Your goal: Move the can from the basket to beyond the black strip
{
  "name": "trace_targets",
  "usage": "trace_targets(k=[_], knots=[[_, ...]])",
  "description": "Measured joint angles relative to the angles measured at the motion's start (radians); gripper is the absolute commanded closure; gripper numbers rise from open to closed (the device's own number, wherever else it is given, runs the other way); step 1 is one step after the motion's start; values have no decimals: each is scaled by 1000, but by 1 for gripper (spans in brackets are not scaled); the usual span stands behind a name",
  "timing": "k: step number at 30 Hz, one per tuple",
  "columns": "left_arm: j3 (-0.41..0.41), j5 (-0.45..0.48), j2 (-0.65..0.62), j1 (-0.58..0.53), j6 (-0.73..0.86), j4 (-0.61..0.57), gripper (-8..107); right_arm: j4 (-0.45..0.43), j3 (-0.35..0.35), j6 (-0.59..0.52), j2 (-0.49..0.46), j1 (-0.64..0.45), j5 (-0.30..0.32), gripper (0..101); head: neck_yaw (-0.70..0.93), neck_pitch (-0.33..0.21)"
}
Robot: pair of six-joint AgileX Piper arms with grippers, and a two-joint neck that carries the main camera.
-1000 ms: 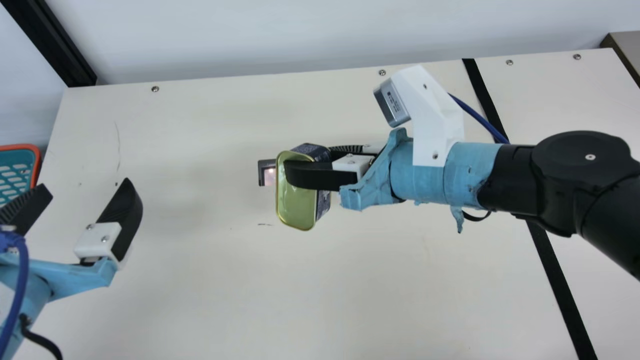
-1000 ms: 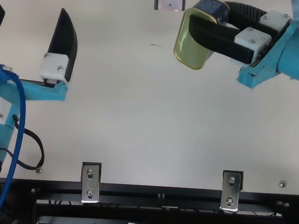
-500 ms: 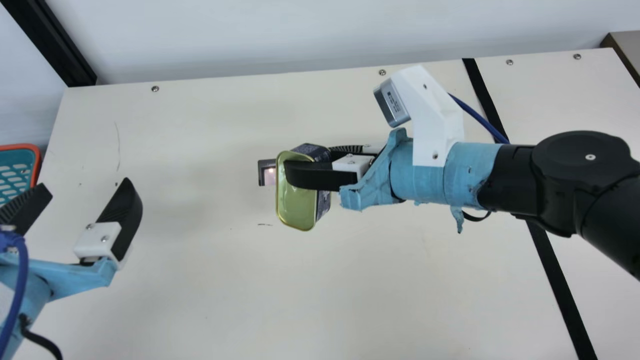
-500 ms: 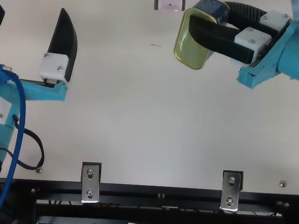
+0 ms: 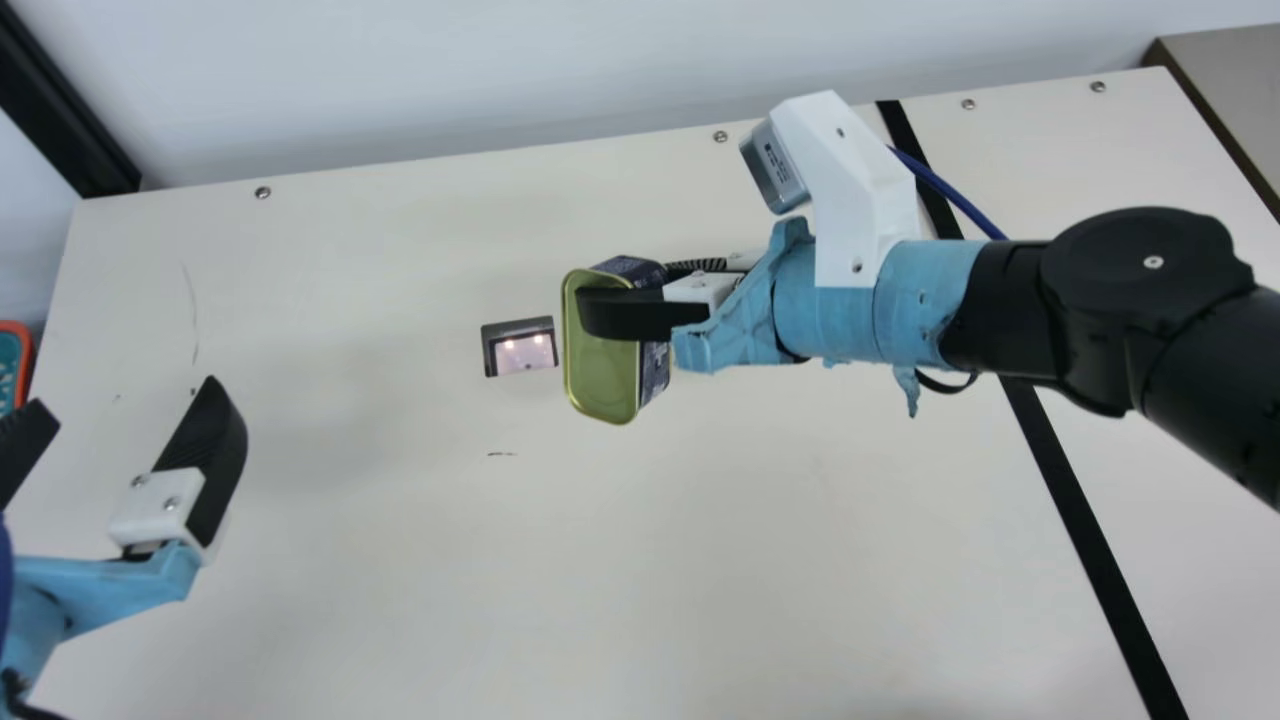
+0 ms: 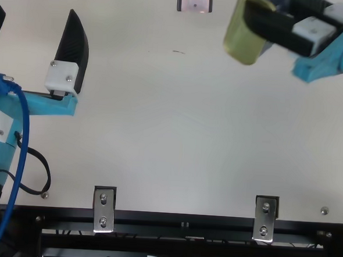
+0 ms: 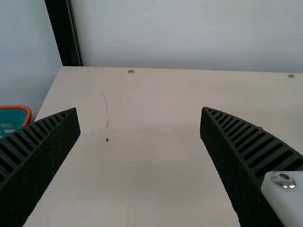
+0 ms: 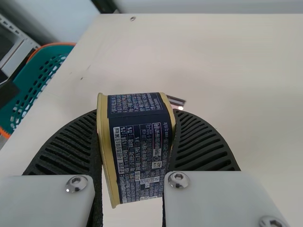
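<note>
The black strip (image 5: 1080,525) crosses the cream worktop (image 5: 700,560), with a pale wall (image 5: 450,80) behind. The right hand (image 5: 625,292) grips the can (image 5: 600,385); the left hand (image 5: 128,392) has its fingers spread.

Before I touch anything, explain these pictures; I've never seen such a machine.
This robot has a left arm and a right arm. The main view comes from its neck, the top view from a fixed camera overhead, the wrist views from each arm's wrist. The right gripper holds the can over the table, on the basket's side of the black strip. The left gripper is open and holds nothing. On the table is a small dark-framed panel I can't identify.
</note>
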Motion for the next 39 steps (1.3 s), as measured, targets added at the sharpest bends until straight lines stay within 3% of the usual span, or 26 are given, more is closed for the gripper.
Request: trace_targets(k=[6, 21, 31, 39], knots=[[0, 0, 0, 0, 0, 0, 9, -60, -11, 30, -2, -85, -14, 101, -61, 0], [0, 0, 0, 0, 0, 0, 9, -186, -62, 61, 16, -354, 25, 101, -133, 5], [0, 0, 0, 0, 0, 0, 9, -306, -155, 78, 88, -526, 27, 101, -133, 15], [0, 0, 0, 0, 0, 0, 9, -457, -261, 119, 162, -614, 7, 101, -128, 20]])
